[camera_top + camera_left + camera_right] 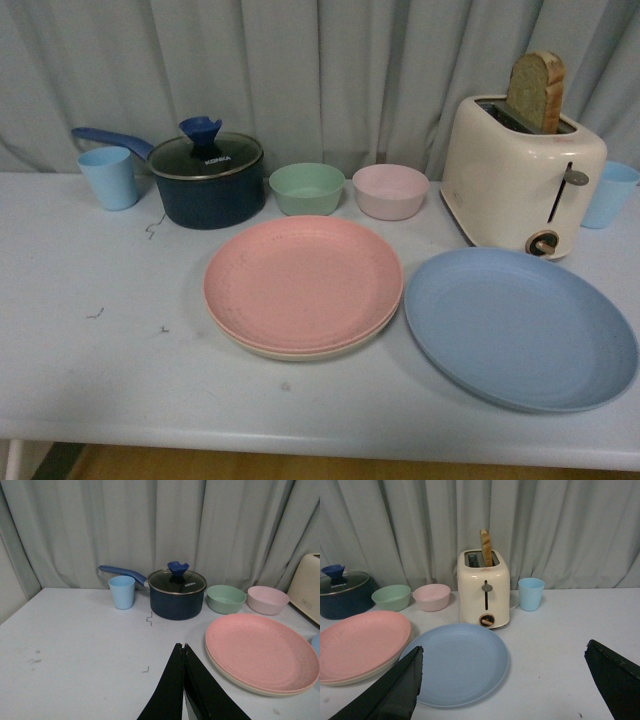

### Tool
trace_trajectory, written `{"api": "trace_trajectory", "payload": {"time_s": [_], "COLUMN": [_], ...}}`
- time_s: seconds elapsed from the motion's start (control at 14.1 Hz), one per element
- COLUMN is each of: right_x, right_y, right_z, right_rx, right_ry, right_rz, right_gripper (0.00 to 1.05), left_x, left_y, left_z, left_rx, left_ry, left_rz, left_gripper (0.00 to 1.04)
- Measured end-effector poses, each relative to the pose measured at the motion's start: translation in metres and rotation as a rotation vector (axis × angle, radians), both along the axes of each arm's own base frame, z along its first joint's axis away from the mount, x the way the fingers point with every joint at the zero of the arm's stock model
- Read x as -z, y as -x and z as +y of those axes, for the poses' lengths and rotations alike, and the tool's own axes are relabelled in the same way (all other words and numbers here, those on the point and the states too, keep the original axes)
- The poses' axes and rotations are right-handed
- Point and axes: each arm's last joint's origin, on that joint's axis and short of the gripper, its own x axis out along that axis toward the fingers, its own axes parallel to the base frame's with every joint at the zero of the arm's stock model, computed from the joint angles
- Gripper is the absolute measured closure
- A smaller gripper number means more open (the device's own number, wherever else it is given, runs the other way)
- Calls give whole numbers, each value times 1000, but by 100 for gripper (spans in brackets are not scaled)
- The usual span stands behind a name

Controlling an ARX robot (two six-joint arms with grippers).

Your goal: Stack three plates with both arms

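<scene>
While neither arm shows in front view, wrist views show both grippers. Left gripper [183, 649]: fingers pressed together, nothing held, over bare table [100, 380]. Right gripper [503, 650]: fingers spread wide, empty, cut off by frame edge. Pink plate [303, 280] lies on cream plate [300, 353]; only cream rim visible. Blue plate [520, 328] just beside stack on right; contact unclear.

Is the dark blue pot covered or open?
Covered. The glass lid sits flat on the pot, its rim meeting the pot's edge in the front and left wrist views.
</scene>
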Motion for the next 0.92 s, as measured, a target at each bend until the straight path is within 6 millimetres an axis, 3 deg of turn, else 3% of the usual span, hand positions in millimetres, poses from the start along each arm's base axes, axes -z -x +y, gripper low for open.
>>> {"api": "trace_trajectory", "payload": {"time_s": [0.92], "right_x": [0], "right_y": [0], "right_z": [0], "right_rx": [0], "right_ry": [0], "right_rz": [0], "right_gripper": [6], "left_x": [4], "left_y": [23], "left_z": [0], "left_rx": [1], "left_ry": [0], "left_rz": [9], "left_gripper": [100]}}
